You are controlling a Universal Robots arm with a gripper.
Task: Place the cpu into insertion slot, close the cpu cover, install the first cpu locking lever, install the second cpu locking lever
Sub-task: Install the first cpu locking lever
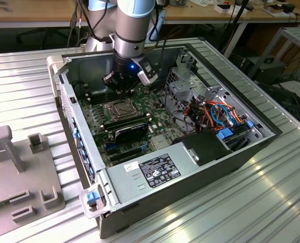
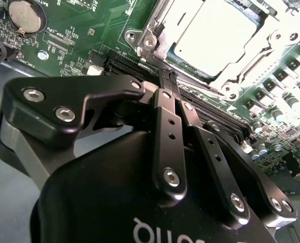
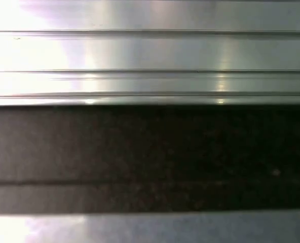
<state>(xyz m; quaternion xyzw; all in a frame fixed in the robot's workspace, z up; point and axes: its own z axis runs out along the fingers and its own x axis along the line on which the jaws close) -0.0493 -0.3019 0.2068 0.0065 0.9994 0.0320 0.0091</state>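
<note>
One flat silver-topped square cpu (image 2: 216, 33) already lies in its socket, at twelve o'clock of the black pincer (image 2: 171, 81), whose tips are together and empty; thin, stiff and fragile, it suits edge-holding only

One cpu (image 2: 216, 35), one pincer (image 2: 169, 81)

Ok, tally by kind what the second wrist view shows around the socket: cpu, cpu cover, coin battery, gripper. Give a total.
cpu: 1
cpu cover: 1
coin battery: 1
gripper: 1
Total: 4
</note>
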